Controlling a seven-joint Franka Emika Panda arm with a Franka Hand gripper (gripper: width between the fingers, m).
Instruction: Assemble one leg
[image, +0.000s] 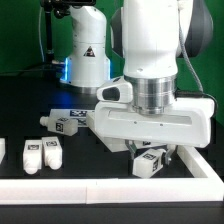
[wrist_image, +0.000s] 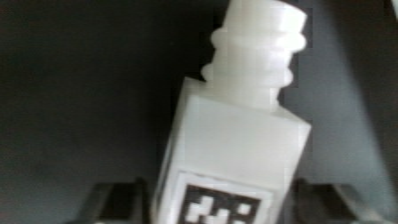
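In the exterior view, a raised white strip (image: 90, 181) runs along the near edge of the black table (image: 90, 165). Just behind it, the two-finger gripper (image: 150, 158) of the white robot arm (image: 150, 50) hangs over the table. It is closing around the leg (image: 150, 165), a small stubby white plastic block with a black-and-white square tag. One finger stands on each side of the block, and the tag faces the camera. Whether the leg's lower end touches the table cannot be told.

The wrist view shows the leg (wrist_image: 231, 140) close up and tilted. Its tag (wrist_image: 221, 207) lies at the end nearest the dark fingers (wrist_image: 121, 200), and a ribbed peg (wrist_image: 258, 45) sticks out at the far end.

At about nine o'clock from the gripper in the exterior view, well apart from it, two loose white tagged blocks (image: 41, 152) stand side by side. A further white piece (image: 2, 150) is cut off by the picture's edge. At about ten o'clock and farther back, another tagged white block (image: 68, 123) lies on its side. Farthest away, at about eleven o'clock, a white pedestal (image: 87, 50) with a black triangle mark and a blue glow stands before a green backdrop (image: 20, 30).
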